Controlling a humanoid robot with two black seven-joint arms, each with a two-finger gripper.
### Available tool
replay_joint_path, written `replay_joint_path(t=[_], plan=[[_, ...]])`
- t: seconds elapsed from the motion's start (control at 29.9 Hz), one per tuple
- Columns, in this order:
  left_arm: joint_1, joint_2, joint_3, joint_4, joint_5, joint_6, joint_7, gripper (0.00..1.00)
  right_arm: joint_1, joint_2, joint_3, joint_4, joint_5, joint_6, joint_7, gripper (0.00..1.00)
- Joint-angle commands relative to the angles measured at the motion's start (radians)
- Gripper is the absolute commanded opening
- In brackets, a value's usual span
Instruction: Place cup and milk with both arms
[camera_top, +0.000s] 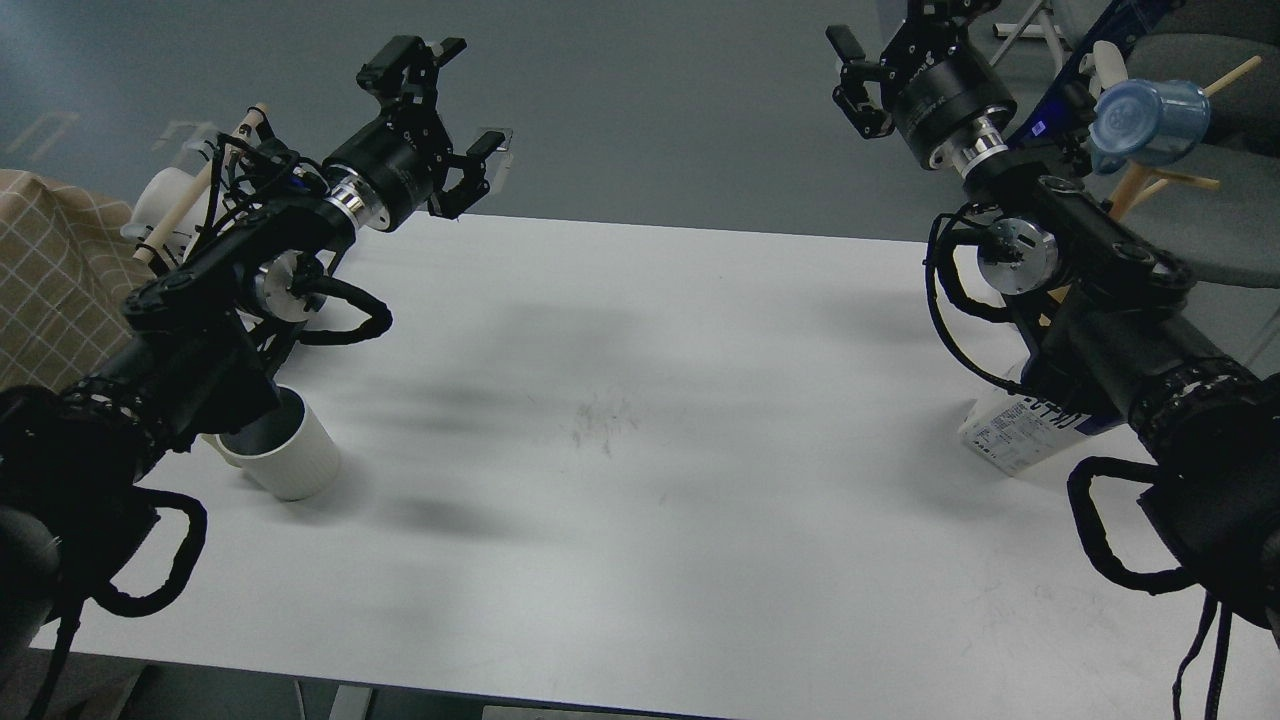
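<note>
The cup (292, 458), a white ribbed mug with a dark inside, stands near the table's left edge, partly hidden under my left forearm. The milk (1015, 438) is at the right edge; only its white printed lower part and a strip of blue show beneath my right arm. My left gripper (468, 98) is raised over the table's far left edge, open and empty, well beyond the cup. My right gripper (888, 35) is held high past the far right corner, fingers apart and empty, one finger cut off by the frame's top.
The white table (640, 420) has dark smudges in its middle. A translucent blue cup (1150, 120) hangs on a wooden rack at the far right, by a grey chair (1225, 215). A white object (165, 200) with a wooden stick and a checked cloth (50, 280) are at the left.
</note>
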Motion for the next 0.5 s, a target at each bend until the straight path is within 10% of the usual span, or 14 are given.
replay_joint_path(t=[0.0,0.47], plan=[[0.001,0.0,0.001,-0.01,0.001,0.0,-0.004,1.0,-0.01,0.0,0.0,0.004,0.0,0.002,0.0,1.0],[0.004,0.0,-0.034,0.007,-0.011,0.0,-0.021,1.0,-0.01,0.0,0.002,0.0,-0.001,0.001,0.0,1.0]])
